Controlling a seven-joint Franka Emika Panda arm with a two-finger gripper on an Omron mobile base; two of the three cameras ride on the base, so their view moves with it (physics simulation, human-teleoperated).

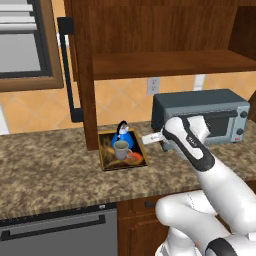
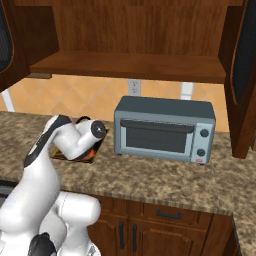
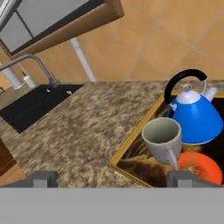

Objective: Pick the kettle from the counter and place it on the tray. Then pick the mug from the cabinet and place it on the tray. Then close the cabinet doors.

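The blue kettle point(image 1: 123, 136) and the grey mug point(image 1: 120, 149) both stand on the wood-rimmed tray point(image 1: 106, 161) on the granite counter point(image 1: 50, 170). My gripper point(image 1: 146, 139) hovers just right of the tray, open and holding nothing. In the hand view its fingertips point(image 3: 43, 178) stand wide apart, with the mug point(image 3: 162, 138) close ahead, the kettle point(image 3: 197, 118) behind it and the tray point(image 3: 130, 138) rim below. The cabinet point(image 1: 165, 65) stands with bare shelf and its doors swung out: the left cabinet door point(image 1: 82, 75) and the right one point(image 2: 245, 75).
A grey toaster oven point(image 1: 205, 117) sits on the counter right of the tray, close to my forearm. A dark sink point(image 3: 35, 103) with a faucet point(image 3: 30, 61) lies further left. A dishwasher front point(image 1: 60, 232) is under the counter.
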